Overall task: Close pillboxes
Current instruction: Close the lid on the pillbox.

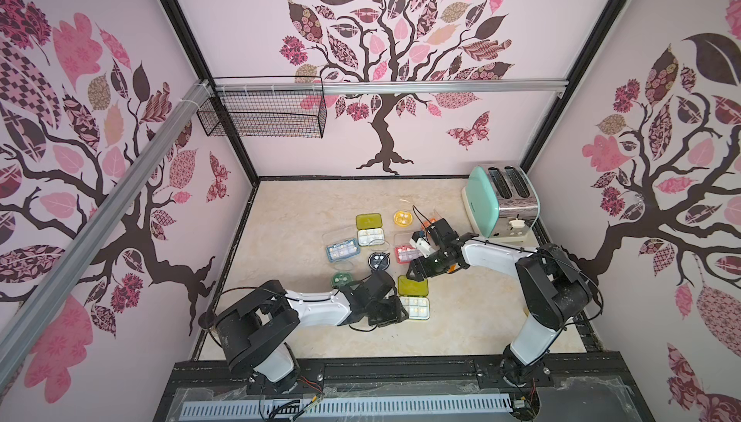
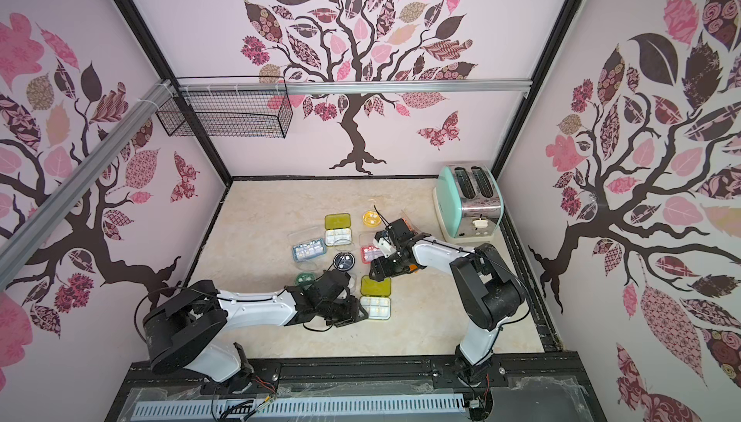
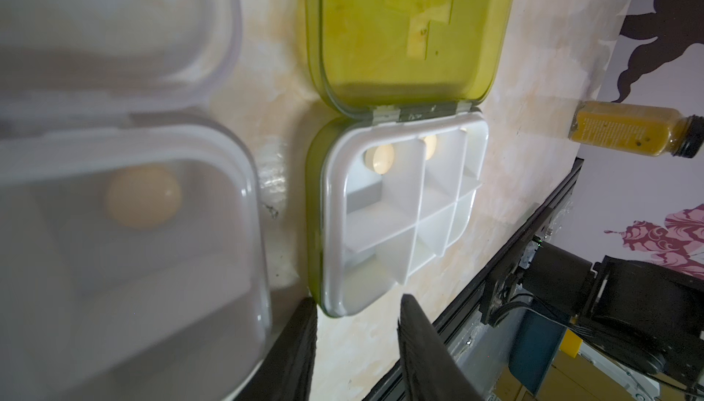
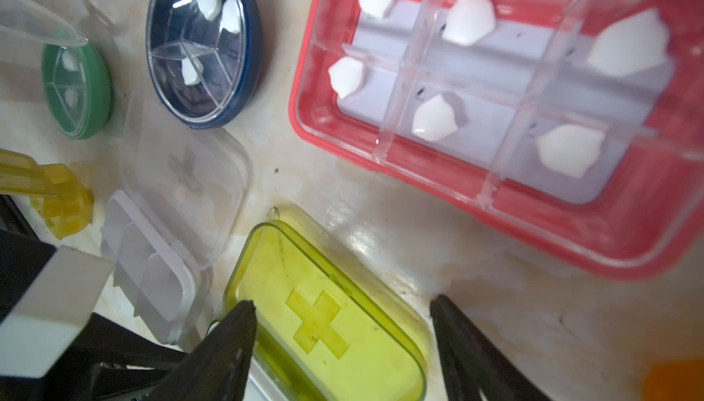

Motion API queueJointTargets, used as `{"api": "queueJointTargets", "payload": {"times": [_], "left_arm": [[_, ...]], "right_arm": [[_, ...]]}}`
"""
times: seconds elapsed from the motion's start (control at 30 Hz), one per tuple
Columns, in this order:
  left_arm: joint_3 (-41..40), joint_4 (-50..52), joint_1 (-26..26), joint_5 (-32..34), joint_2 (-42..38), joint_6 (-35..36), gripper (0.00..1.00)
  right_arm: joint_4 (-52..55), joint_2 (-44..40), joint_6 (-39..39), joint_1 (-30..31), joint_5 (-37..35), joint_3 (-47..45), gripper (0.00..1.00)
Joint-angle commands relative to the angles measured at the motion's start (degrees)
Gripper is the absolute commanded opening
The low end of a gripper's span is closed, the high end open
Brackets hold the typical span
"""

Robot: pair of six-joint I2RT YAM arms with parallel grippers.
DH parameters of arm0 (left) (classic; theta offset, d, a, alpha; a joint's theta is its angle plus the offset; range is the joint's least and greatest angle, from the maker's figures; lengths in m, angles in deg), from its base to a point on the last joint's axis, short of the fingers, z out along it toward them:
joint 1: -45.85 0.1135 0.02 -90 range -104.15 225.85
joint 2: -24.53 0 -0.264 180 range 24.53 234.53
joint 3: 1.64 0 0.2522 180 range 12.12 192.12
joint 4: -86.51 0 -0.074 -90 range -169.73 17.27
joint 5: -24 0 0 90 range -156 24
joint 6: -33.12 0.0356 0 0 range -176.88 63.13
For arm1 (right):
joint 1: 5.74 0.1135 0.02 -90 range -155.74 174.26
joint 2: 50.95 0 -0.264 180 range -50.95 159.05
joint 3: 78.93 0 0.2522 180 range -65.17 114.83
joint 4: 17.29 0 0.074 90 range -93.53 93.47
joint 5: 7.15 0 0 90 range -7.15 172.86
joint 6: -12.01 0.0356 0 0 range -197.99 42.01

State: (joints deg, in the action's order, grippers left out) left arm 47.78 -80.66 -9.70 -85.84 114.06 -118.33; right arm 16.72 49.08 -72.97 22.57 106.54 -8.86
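Several open pillboxes lie mid-table. The nearest, a lime pillbox, has its lid folded flat and its white tray holding pills. My left gripper is open at the tray's near corner, one finger beside its lime edge. My right gripper stands open, its fingers on either side of the lime lid. A clear square pillbox lies beside the lime one. Beyond are a red pillbox, a navy round one and a green round one.
A second lime pillbox, a blue one and a yellow round one lie farther back. A mint toaster stands at the back right. A small dark-lidded jar lies by the right wall. A black rail edges the front.
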Motion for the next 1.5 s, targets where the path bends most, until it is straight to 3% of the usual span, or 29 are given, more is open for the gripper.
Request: {"api": "queueJointTargets", "payload": {"times": [0.0, 0.9, 1.23, 1.47], "left_arm": [[0.8, 0.7, -0.3, 0.8, 1.5, 1.0, 0.39], [2.4, 2.9, -0.3, 5.9, 2.7, 0.2, 0.35], [2.3, 2.9, -0.3, 6.5, 2.9, 0.0, 0.35], [2.0, 2.4, -0.3, 7.6, 2.6, -0.6, 0.35]], "right_arm": [[1.3, 1.4, -0.9, -0.4, -0.6, 0.7, 0.76], [4.8, -4.9, -1.8, -0.4, 1.0, -0.4, 0.74], [5.0, -0.1, -3.2, -0.5, -3.4, 1.9, 0.75], [4.9, -0.1, -3.1, -0.5, -0.9, 0.8, 0.73]]}}
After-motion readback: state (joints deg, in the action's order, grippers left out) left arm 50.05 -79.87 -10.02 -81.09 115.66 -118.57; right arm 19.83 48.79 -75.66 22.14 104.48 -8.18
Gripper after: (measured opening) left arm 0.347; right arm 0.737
